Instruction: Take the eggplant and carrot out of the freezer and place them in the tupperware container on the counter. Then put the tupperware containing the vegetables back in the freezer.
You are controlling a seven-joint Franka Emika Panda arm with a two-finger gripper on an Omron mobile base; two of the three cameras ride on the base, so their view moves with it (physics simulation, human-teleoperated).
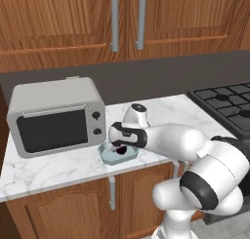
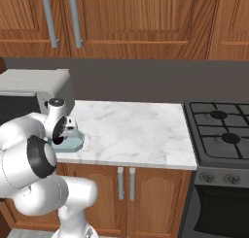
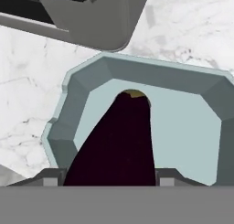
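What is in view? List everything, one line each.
eggplant: one, dark purple, between the fingers, over the tub
tub: one, pale teal-grey, on the counter by the microwave
microwave: one, silver, on the counter's left part
counter: one, white veined marble, over brown cabinets
stove: one, black, right of the counter
upper cabinets: brown wood, silver handles
arm: one, white, dark joints
fingers: two, dark, either side of the eggplant

Both base cams sit behind the arm, one left, one right, looking forward and down at the same stretch of table (image 1: 58, 169) with the microwave (image 1: 56, 117) and tupperware container (image 1: 108, 157). The hand cam is right up close, staring straight down into that container (image 3: 192, 127).
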